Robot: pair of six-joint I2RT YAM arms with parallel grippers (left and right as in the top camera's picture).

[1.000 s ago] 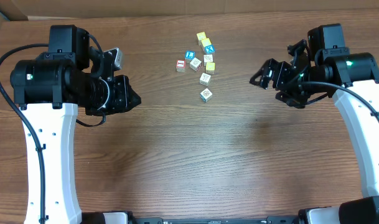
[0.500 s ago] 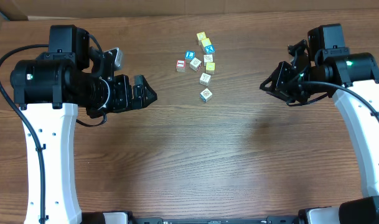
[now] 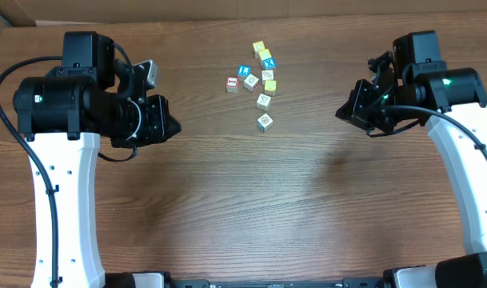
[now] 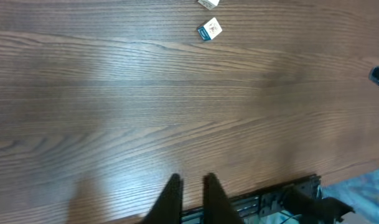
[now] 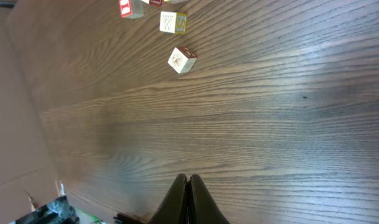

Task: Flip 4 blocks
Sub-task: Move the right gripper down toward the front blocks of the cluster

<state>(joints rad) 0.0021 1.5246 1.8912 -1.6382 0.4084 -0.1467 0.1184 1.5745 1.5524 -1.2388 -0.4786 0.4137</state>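
Both jaws closed, nothing held. In my left wrist view the left jaws' fingers [image 4: 174, 198] stand almost together over bare table [image 3: 227, 208]. The right jaws' fingers [image 5: 180, 200] are pressed flat against each other. Neither touches a block.

The blocks [image 3: 257, 80] sit in a loose cluster at the far middle of the table, between the two arms and well apart from both. The blue block with a white letter [image 3: 244, 71] is on the cluster's left, and the red-faced block [image 3: 232, 83] is just beside it, leftmost of all. A cream block [image 3: 251, 81] is just right of the red one. Two more cream blocks trail toward me: one [image 3: 263, 101] near the cluster, and one [image 3: 264, 122] alone, nearest my side. That lone block also shows at the top of both wrist views. I can't read most of the letters at this size.
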